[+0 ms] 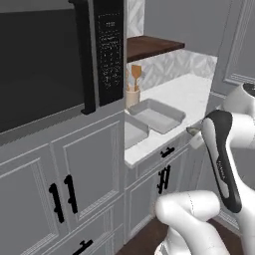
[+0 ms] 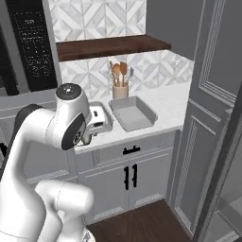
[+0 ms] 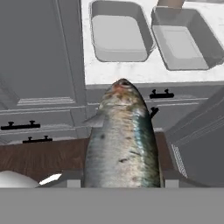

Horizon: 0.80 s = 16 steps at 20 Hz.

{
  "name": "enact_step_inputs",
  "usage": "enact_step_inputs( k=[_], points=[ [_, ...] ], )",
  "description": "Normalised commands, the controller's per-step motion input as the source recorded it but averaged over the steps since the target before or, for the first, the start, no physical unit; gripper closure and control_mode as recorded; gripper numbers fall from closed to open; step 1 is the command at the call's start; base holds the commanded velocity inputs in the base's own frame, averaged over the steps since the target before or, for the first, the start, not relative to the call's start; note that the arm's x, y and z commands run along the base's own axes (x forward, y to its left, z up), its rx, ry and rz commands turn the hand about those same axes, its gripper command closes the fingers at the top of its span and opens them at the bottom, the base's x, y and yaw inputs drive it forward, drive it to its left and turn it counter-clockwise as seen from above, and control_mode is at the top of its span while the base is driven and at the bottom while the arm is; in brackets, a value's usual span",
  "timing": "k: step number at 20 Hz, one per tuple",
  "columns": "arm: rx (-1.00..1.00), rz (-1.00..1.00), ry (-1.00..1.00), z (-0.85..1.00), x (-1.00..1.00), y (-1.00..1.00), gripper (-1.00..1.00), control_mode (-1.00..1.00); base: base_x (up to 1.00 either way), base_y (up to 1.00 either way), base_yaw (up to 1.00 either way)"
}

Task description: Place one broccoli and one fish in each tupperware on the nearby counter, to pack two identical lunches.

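The hand [image 3: 122, 186] is clamped on the fish [image 3: 122, 140], carried lengthwise and head-first toward the counter [image 3: 131, 72]. Both tupperware trays sit empty ahead, one at 12 o'clock [image 3: 120, 37], the other at 1 o'clock [image 3: 183, 41], ready for a drop.

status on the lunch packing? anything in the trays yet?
Done: nothing packed. In the hand view both tupperware trays, the left one and the right one, sit empty on the counter.

In hand: a fish is held in the gripper, out in front of the cabinets, short of the counter edge.

Left: drop this fish in a tray, then a second fish and two broccoli.
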Motion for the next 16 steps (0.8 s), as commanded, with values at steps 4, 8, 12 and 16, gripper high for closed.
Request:
enact_step_inputs(
  k=[4,8,12,16],
  points=[
    [0.0,0.0,0.0,0.0,0.0,0.0,1.0,1.0,1.0,-0.18,0.49],
    [0.0,0.0,0.0,0.0,0.0,0.0,1.0,1.0,0.99,-0.07,0.44],
    [0.0,0.0,0.0,0.0,0.0,0.0,1.0,1.0,0.74,-0.19,0.34],
    [0.05,0.25,0.12,-0.23,0.81,-0.29,1.0,-1.0,0.0,0.0,0.0]
  ],
)
